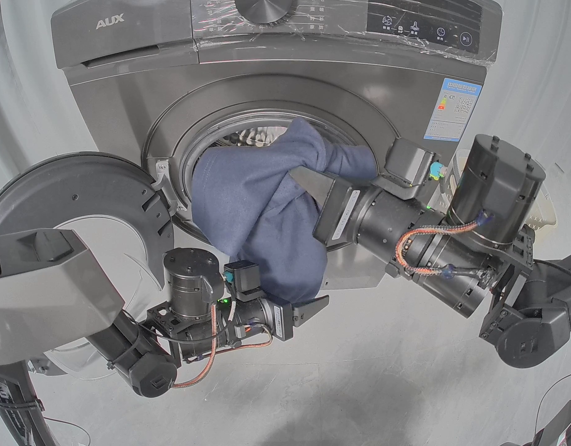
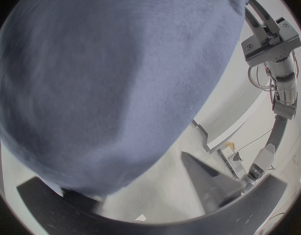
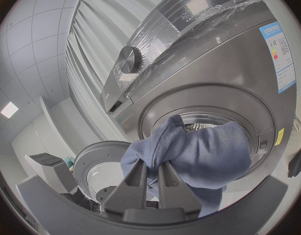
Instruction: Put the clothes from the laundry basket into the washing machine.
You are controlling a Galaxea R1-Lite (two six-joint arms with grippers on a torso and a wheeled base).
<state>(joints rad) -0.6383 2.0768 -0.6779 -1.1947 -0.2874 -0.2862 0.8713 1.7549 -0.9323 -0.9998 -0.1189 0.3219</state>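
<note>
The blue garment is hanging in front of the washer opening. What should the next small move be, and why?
Probably close the left gripper on the hanging cloth. The right gripper is shut on a fold of the blue garment at the opening, while the cloth hangs outside, down to the open left gripper.

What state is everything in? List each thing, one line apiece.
washing machine door: open, swung to the robot's left.
blue garment: held up by the right gripper in front of the drum opening, the rest hanging down the front.
right gripper: shut on the blue garment.
left gripper: open, by the garment's hanging end.
</note>
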